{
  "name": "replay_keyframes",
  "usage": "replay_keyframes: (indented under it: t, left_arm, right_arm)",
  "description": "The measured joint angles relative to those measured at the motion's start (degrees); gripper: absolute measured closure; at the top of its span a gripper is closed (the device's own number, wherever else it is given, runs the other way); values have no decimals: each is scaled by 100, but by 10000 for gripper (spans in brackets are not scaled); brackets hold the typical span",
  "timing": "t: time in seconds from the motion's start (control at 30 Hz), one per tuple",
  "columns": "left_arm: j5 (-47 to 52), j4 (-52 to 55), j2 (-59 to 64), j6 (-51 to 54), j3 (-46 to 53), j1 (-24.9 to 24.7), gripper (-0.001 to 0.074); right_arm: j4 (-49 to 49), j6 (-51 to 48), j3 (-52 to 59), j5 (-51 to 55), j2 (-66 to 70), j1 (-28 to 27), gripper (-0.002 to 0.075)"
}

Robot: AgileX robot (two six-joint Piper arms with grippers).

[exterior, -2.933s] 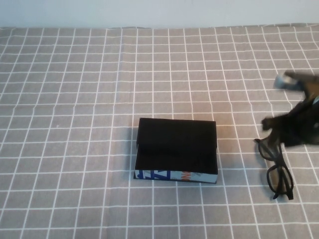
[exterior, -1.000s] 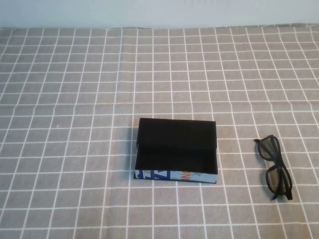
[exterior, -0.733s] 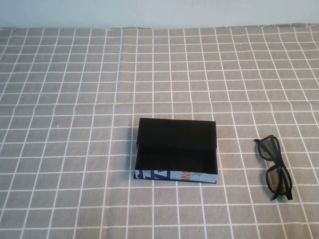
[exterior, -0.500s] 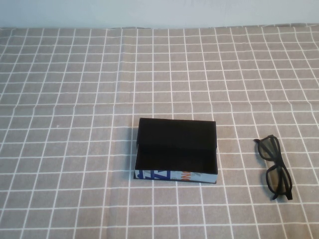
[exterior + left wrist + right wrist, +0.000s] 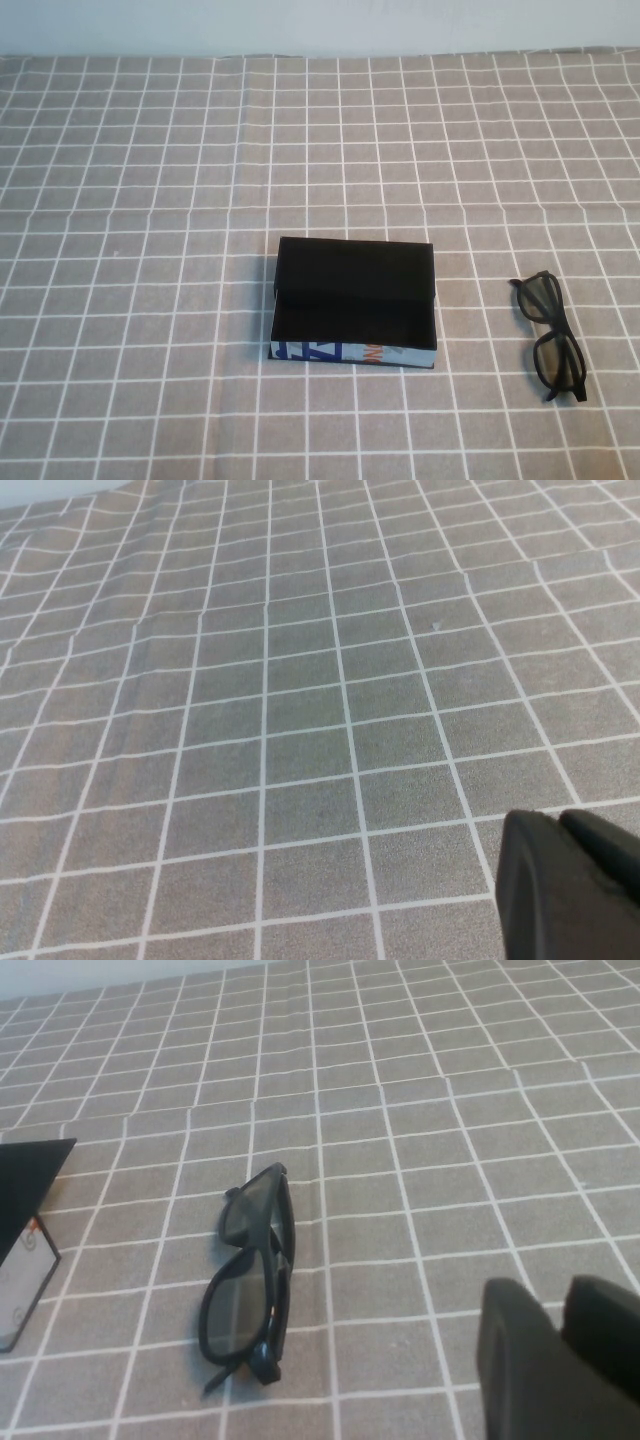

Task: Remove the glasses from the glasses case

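Note:
The glasses case (image 5: 355,295), a black box with a white, blue and orange front edge, sits mid-table; one corner shows in the right wrist view (image 5: 28,1175). The black glasses (image 5: 550,335) lie on the cloth to the right of the case, apart from it, temples folded. They also show in the right wrist view (image 5: 250,1275). My right gripper (image 5: 562,1295) is partly open and empty, hovering off to the side of the glasses. My left gripper (image 5: 557,820) is shut and empty over bare cloth. Neither arm shows in the high view.
A grey cloth with a white grid (image 5: 150,200) covers the whole table. A pale wall (image 5: 320,25) runs along the far edge.
The right arm, which was over the glasses at the table's right side 2.9 s ago, has withdrawn out of the high view. The glasses and case have stayed put.

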Motion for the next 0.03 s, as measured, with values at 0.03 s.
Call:
replay_keyframes:
  t: [0.03]
  left_arm:
    - [0, 0, 0, 0, 0, 0, 739]
  right_arm:
    - [0, 0, 0, 0, 0, 0, 658]
